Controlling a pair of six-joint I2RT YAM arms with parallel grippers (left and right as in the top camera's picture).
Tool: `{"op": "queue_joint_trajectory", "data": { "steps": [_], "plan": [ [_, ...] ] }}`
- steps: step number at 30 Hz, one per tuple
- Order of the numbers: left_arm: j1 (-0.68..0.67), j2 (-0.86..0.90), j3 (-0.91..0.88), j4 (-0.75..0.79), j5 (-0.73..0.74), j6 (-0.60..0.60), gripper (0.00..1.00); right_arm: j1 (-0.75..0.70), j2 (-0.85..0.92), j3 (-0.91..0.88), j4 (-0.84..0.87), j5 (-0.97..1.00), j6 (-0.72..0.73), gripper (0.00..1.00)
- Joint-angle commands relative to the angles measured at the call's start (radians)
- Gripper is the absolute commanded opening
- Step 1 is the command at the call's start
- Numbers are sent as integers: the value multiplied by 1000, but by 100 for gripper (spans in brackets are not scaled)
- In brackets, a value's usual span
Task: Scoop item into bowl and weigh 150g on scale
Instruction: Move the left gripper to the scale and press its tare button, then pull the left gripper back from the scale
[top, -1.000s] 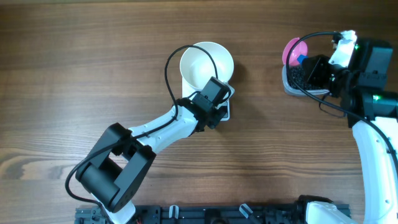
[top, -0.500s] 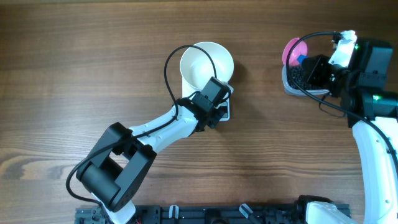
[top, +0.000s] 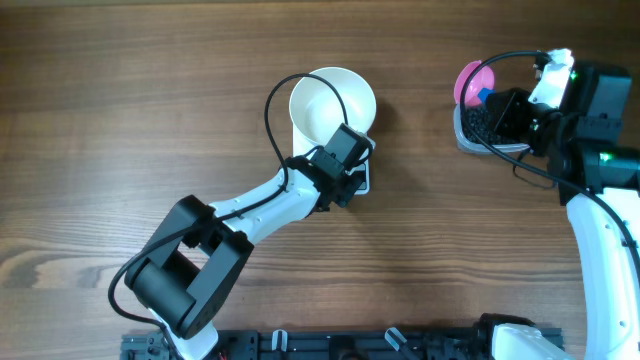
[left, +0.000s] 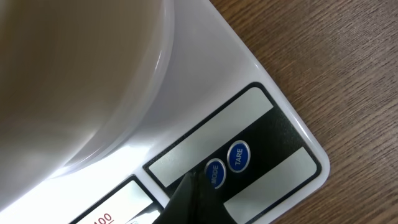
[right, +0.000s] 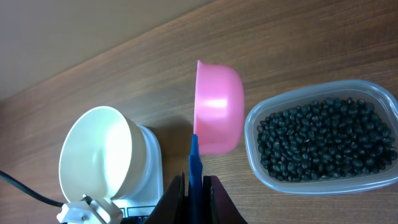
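The white bowl (top: 332, 103) stands on the white scale (top: 364, 181), and its inside shows plain white in the right wrist view. My left gripper (top: 350, 183) is shut, its dark tip (left: 189, 186) down on the scale's front panel right beside the blue MODE button (left: 214, 173). The TARE button (left: 238, 156) is just past it. My right gripper (right: 194, 186) is shut on the blue handle (right: 194, 158) of a pink scoop (right: 217, 109), held tipped on its side beside the clear tub (right: 323, 180) of black beans, the item (right: 323, 140).
The tub (top: 478, 128) sits at the table's right, partly under the right arm. The bowl (right: 96, 155) lies left of the scoop, with bare wood between. A black cable loops over the bowl's left rim (top: 272, 110).
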Motion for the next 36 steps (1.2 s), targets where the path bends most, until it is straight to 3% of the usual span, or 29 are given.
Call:
{"op": "queue_joint_trajectory", "data": {
  "steps": [1,8,13,22,25,30,36],
  "plan": [
    [3,72,-19,-16,12,-11,4,-4,-12,18,-2,-14,5,4],
    [3,55,-18,-16,-8,-13,4,-4,-12,18,-1,-14,5,4],
    [2,-99,-13,-24,-2,-13,4,-4,-12,18,0,-14,5,4],
    [7,-308,-13,-192,96,-41,4,-4,-12,18,0,-13,2,4],
    [47,-324,-13,-248,103,-132,4,-4,-12,18,0,-13,-4,4],
    [125,-341,-66,-250,214,-130,4,-4,-12,18,3,8,-18,4],
    [220,-509,-225,-195,263,-134,4,-4,-12,18,4,9,-18,4]
  ]
}}
